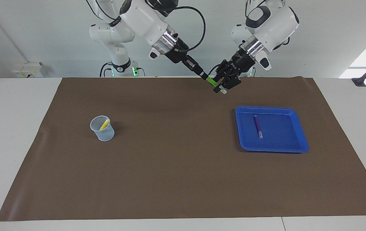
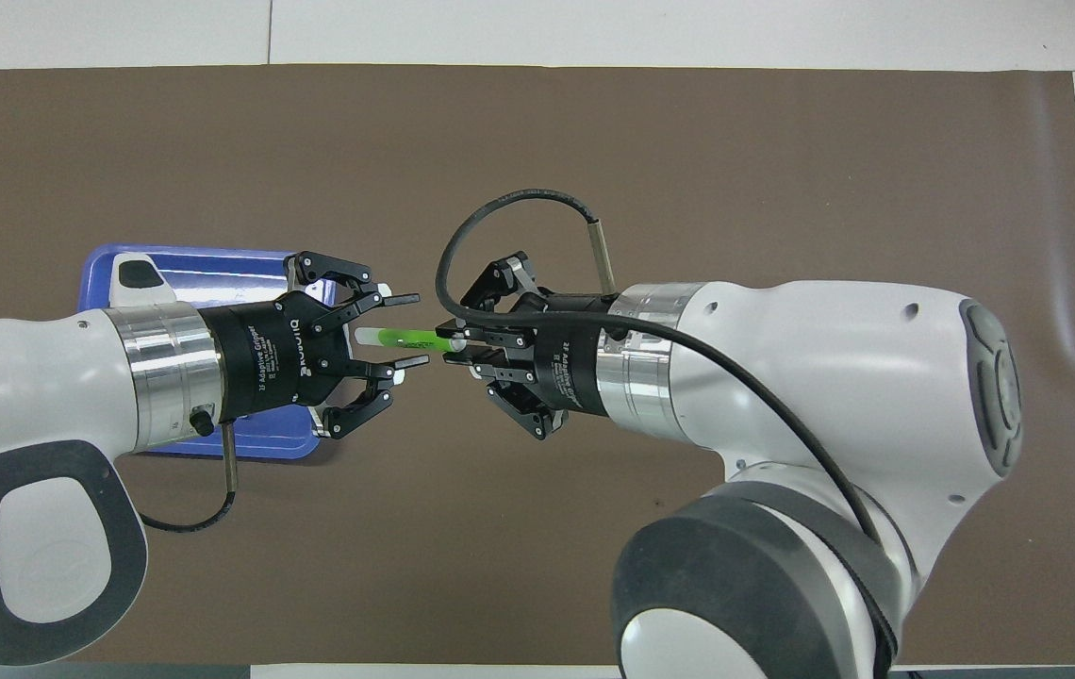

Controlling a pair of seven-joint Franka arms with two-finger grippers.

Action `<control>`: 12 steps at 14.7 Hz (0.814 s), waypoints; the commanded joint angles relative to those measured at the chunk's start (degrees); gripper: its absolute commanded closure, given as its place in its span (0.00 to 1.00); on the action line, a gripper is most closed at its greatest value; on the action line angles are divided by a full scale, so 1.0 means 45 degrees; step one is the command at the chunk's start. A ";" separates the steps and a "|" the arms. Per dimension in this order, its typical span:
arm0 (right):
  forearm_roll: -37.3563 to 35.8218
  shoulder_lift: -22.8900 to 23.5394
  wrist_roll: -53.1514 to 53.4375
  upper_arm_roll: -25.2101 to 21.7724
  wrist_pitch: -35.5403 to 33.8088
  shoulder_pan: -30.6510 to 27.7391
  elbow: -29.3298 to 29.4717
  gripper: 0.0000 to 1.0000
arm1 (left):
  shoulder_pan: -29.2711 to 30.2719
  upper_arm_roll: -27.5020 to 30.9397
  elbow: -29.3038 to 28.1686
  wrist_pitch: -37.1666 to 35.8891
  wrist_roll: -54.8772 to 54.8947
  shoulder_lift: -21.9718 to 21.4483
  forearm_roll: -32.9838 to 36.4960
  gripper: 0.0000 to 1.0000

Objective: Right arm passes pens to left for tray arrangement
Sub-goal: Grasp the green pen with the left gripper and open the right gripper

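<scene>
The right gripper (image 2: 458,341) is clamping 1 end of the green pen (image 2: 405,339), holding it out tilted in the air, its free end sloping down, above the brown mat (image 1: 170,179) on the worktop (image 1: 9,154). The left gripper (image 2: 403,330) is meeting it head on, its fingers (image 2: 403,301) standing part open on either side of the pen's pale free end, not yet touching it as far as the overhead view shows. This is the handover step for pen 2 of 3.

Below and just past the left gripper, the blue tray (image 1: 300,134) is sitting on the mat with the purple pen (image 1: 257,125) lying in it. Well away from both grippers, toward the right arm's end of the worktop, the yellow pen (image 1: 104,124) is leaning inside a small pale cup (image 1: 104,132).

The next move probably calls for the left gripper to pinch the green pen firmly before the right gripper lets go; releasing too soon risks dropping it onto the mat.
</scene>
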 commanded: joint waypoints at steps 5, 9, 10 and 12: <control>0.0098 0.0108 0.0056 0.0166 -0.0008 -0.0117 0.0155 1.00 | 0.0184 0.0112 -0.0379 -0.0196 0.0241 -0.0367 -0.0015 1.00; 0.0098 0.0108 -0.0003 0.0166 -0.0047 -0.0117 0.0155 1.00 | 0.0302 0.0112 -0.0360 -0.0255 0.0241 -0.0367 -0.0015 1.00; 0.0079 0.0108 -0.0080 0.0166 -0.0047 -0.0117 0.0155 1.00 | 0.0322 0.0112 -0.0360 -0.0255 0.0241 -0.0367 -0.0015 1.00; -0.0386 0.0108 -0.0489 0.0166 -0.0047 -0.0117 0.0155 0.11 | 0.0322 0.0112 -0.0360 -0.0255 0.0222 -0.0367 -0.0015 1.00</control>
